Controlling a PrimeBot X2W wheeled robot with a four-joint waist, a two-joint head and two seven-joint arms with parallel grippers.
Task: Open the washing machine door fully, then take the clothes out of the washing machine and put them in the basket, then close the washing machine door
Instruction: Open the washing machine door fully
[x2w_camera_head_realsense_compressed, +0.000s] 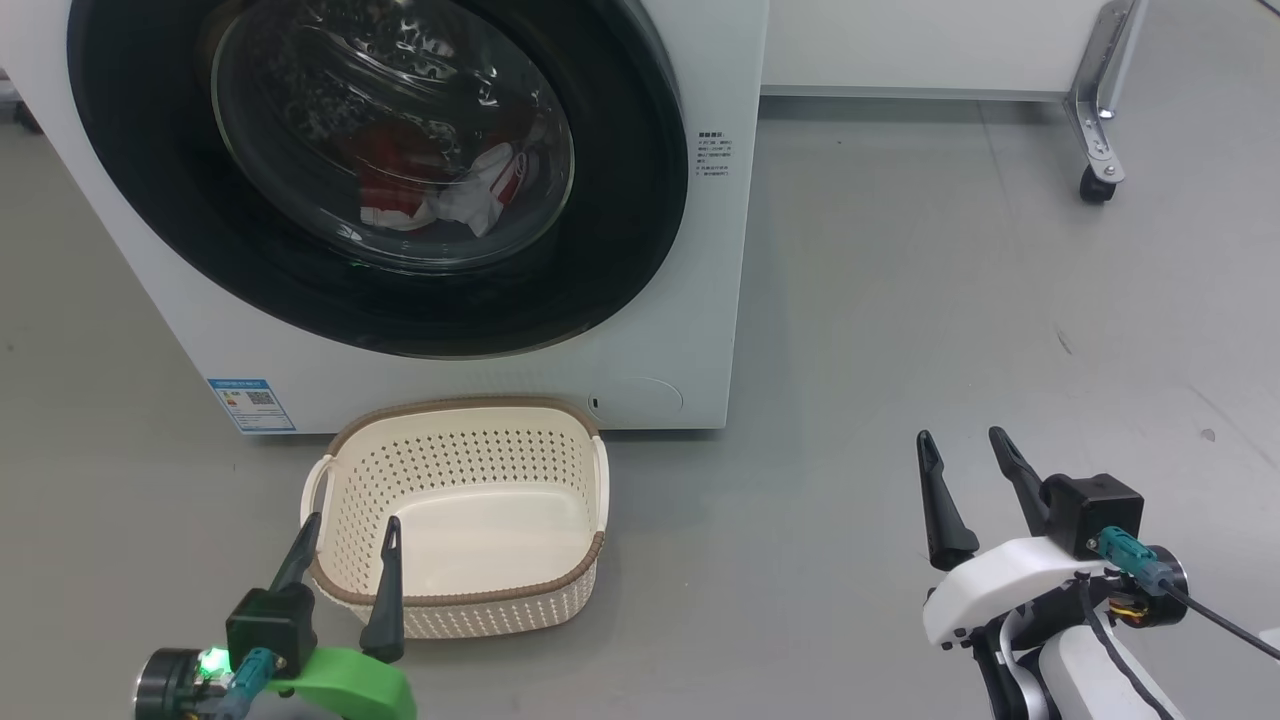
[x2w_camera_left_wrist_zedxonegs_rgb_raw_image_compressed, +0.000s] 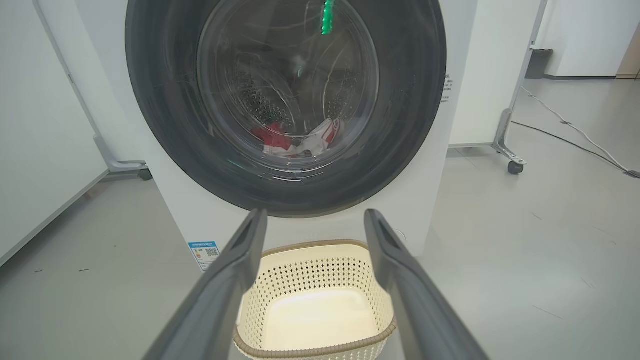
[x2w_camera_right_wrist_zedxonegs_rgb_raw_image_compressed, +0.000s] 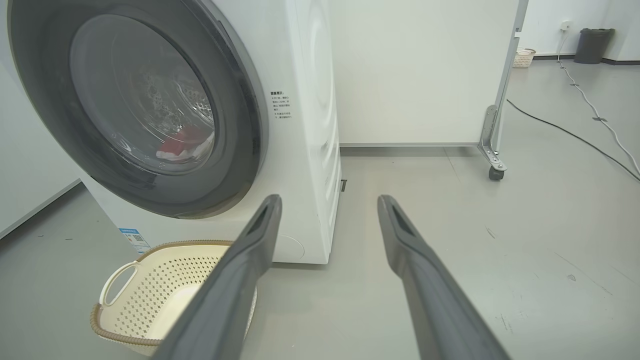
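The left gripper (x2w_camera_head_realsense_compressed: 352, 522), long dark fingers wide apart and empty, hovers above the near rim of a small cream perforated plastic basket (x2w_camera_head_realsense_compressed: 460, 406). The right gripper (x2w_camera_head_realsense_compressed: 960, 436) (equally wide, holding nothing) hangs well apart from it. Bright red-and-white clothes (x2w_camera_head_realsense_compressed: 400, 190) lie behind the shut, black-rimmed round glass door (x2w_camera_head_realsense_compressed: 150, 200) of the big white washing machine (x2w_camera_head_realsense_compressed: 700, 300)

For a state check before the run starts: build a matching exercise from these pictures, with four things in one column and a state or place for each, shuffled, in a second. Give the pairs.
Column one
1. washing machine door
2. clothes
3. basket
4. right tool

Column two
A. empty, standing on the floor
B. open, holding nothing
C. shut
D. lying inside the drum

Pairs: 1-C, 2-D, 3-A, 4-B
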